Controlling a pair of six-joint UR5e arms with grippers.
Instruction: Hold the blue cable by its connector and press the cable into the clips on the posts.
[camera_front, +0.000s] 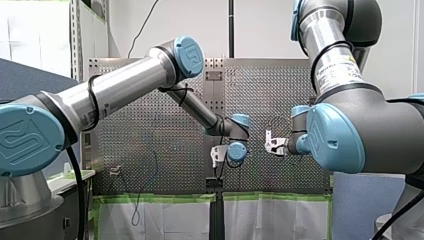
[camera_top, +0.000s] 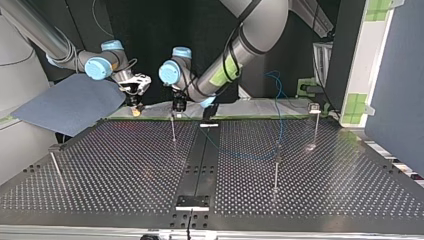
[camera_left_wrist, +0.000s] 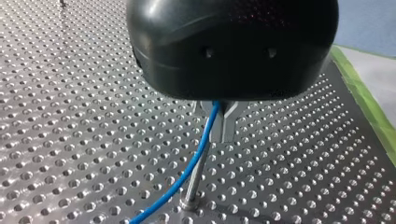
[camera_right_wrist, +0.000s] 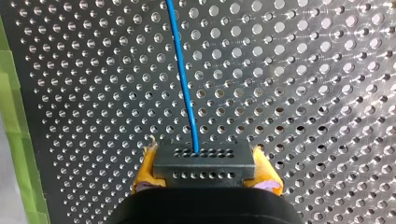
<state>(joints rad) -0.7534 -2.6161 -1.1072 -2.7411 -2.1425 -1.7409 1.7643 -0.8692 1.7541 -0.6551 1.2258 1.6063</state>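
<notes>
Cable (camera_right_wrist: 184, 84) is thin and blue, and is judged light and limp. It transmits no push along its length and goes slack wherever it is unsupported, so it needs guiding close to each clip. The connector (camera_right_wrist: 203, 161), a black perforated block at the cable's end, is the rigid part and the proper place to take hold; pulling on the cable itself would likely strain the joint. The right gripper (camera_right_wrist: 205, 167) has its jaws clamped on the connector, with yellow pads (camera_right_wrist: 145, 170) on either side and the cable leading straight ahead over the tabletop (camera_right_wrist: 303, 93). The left gripper (camera_top: 178, 105) hangs directly above a post (camera_left_wrist: 191, 186). In the left wrist view the cable emerges from under its black body and runs down beside that post; the state of the left jaws cannot be told. In the top view the cable lies in a slack curve across the tabletop toward the view's right, passes a second post and rises behind the far edge. Count: one cable, one connector, two grippers, four posts. The clips (camera_top: 314, 106) show only as small heads on post tops, too small to count reliably.
</notes>
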